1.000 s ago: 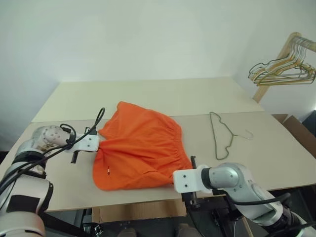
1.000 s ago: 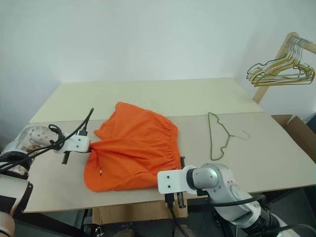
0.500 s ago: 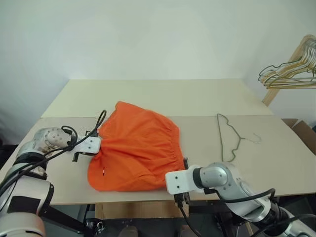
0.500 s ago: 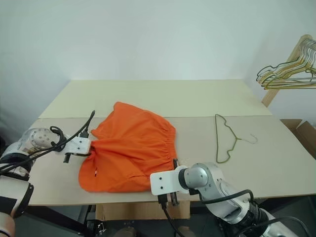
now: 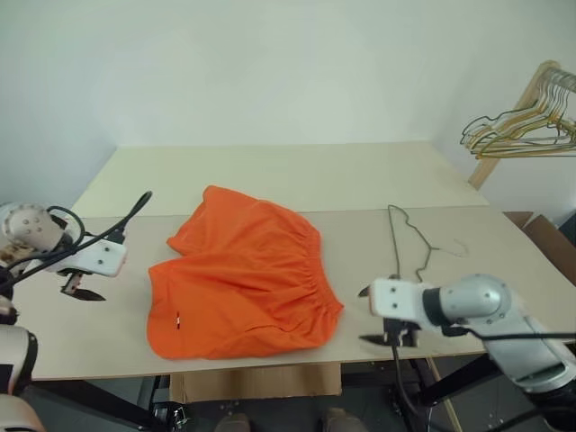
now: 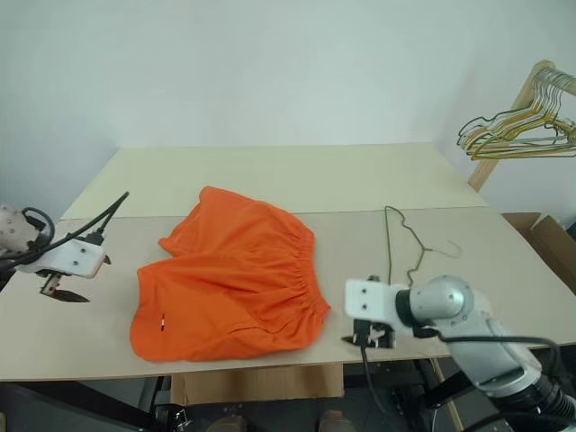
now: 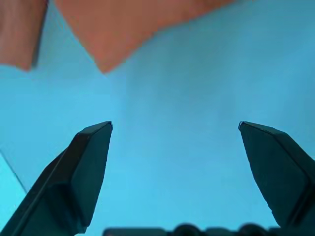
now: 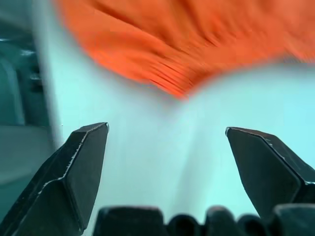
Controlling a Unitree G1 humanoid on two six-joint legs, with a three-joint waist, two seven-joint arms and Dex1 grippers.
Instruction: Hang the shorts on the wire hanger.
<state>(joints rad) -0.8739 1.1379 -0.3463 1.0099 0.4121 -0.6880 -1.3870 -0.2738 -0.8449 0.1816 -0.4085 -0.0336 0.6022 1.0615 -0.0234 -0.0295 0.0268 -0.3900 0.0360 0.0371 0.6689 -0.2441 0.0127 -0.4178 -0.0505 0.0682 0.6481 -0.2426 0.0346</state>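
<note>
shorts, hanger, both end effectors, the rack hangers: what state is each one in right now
shorts: lying spread flat on the table, held by nothing
wire hanger: lying flat on the table to the right of the shorts, apart from them, nothing hung on it
left end effector: open, off the shorts, holding nothing
right end effector: open, off the shorts, holding nothing
bunch of hangers: hanging on the wooden rack at far right

Big pale table (image 5: 270,175) made of two boards with a line between them, plain white wall (image 5: 270,63) behind it, wooden rack (image 5: 517,112) on the right with a bunch of gold and dark hangers (image 5: 522,135), brown cardboard box (image 5: 549,243) beside the table
</note>
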